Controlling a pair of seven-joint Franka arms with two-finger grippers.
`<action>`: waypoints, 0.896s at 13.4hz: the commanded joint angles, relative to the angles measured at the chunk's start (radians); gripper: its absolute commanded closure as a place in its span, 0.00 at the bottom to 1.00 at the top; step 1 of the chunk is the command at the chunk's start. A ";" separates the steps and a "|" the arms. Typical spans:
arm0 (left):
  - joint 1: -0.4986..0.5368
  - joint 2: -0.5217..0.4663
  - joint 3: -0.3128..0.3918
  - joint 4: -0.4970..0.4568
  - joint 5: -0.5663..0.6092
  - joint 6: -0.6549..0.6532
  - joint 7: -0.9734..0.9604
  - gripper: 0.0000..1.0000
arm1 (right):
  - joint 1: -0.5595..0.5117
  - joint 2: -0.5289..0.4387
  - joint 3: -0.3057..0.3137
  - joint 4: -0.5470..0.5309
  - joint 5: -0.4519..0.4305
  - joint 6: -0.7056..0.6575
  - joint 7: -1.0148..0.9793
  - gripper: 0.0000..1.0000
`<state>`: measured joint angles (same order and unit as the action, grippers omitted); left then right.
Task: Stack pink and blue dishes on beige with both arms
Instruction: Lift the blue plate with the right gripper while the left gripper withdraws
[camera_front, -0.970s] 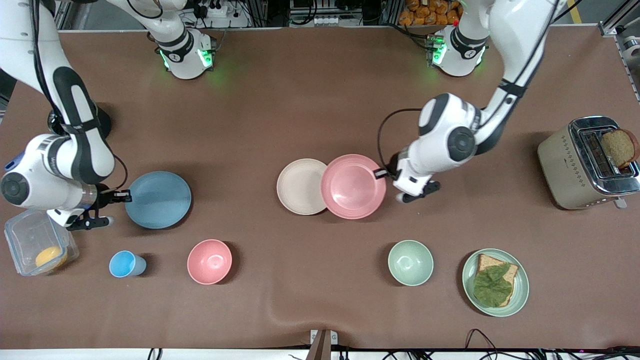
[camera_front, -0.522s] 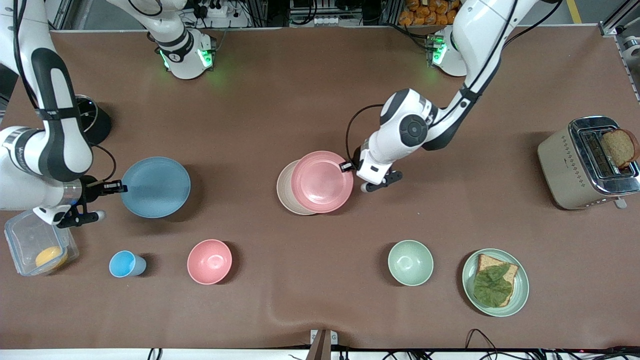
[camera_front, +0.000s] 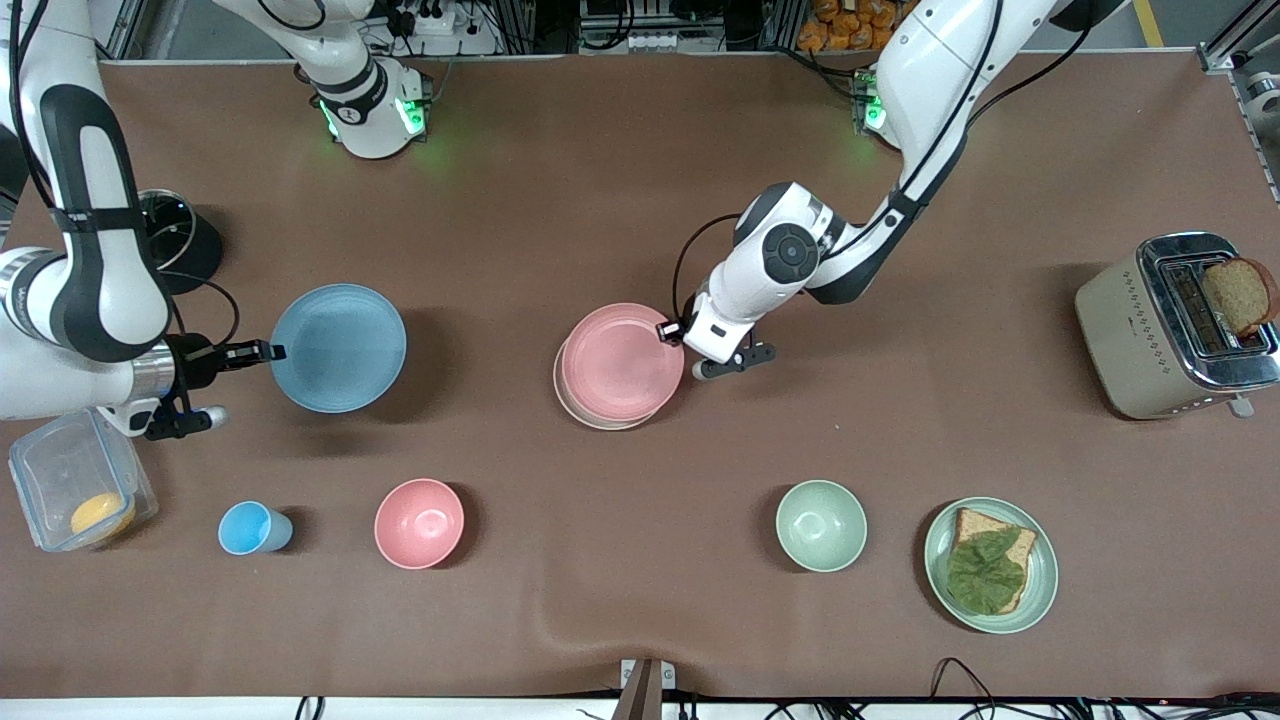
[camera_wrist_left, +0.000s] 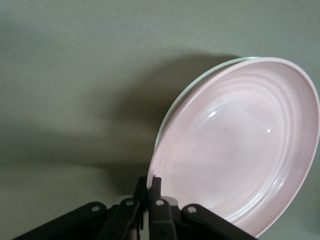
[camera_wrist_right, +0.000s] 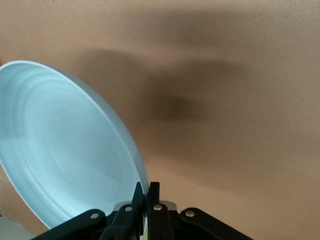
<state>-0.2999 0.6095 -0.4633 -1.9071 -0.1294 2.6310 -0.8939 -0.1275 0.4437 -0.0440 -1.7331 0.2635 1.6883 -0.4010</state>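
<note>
The pink plate (camera_front: 620, 362) (camera_wrist_left: 240, 145) hangs just over the beige plate (camera_front: 590, 415), covering almost all of it; only a thin crescent of beige rim (camera_wrist_left: 200, 82) shows. My left gripper (camera_front: 672, 330) (camera_wrist_left: 149, 182) is shut on the pink plate's rim at the side toward the left arm's end. The blue plate (camera_front: 338, 347) (camera_wrist_right: 65, 150) is lifted above the table near the right arm's end, with my right gripper (camera_front: 272, 351) (camera_wrist_right: 146, 189) shut on its rim.
A pink bowl (camera_front: 419, 523), a small blue cup (camera_front: 250, 528) and a clear food box (camera_front: 70, 480) stand near the front camera. A green bowl (camera_front: 821, 525), a green plate (camera_front: 940, 570) with a sandwich, and a toaster (camera_front: 1130, 330) are toward the left arm's end.
My left gripper carried the pink plate sideways from beside the beige plate to over it. My right gripper lifted the blue plate and moved it toward the table's middle.
</note>
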 joint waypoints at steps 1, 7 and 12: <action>-0.083 0.050 0.067 0.083 0.030 0.009 -0.025 1.00 | 0.006 -0.005 0.000 -0.005 0.042 -0.012 -0.002 1.00; -0.127 0.065 0.117 0.118 0.027 0.007 -0.057 0.00 | 0.014 -0.003 0.000 -0.006 0.075 -0.015 0.004 1.00; -0.053 -0.080 0.121 0.115 0.051 -0.095 -0.050 0.00 | 0.169 -0.007 0.000 -0.008 0.138 0.004 0.177 1.00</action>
<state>-0.3989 0.6324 -0.3457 -1.7751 -0.1253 2.6203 -0.9175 -0.0201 0.4472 -0.0375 -1.7368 0.3612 1.6862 -0.2909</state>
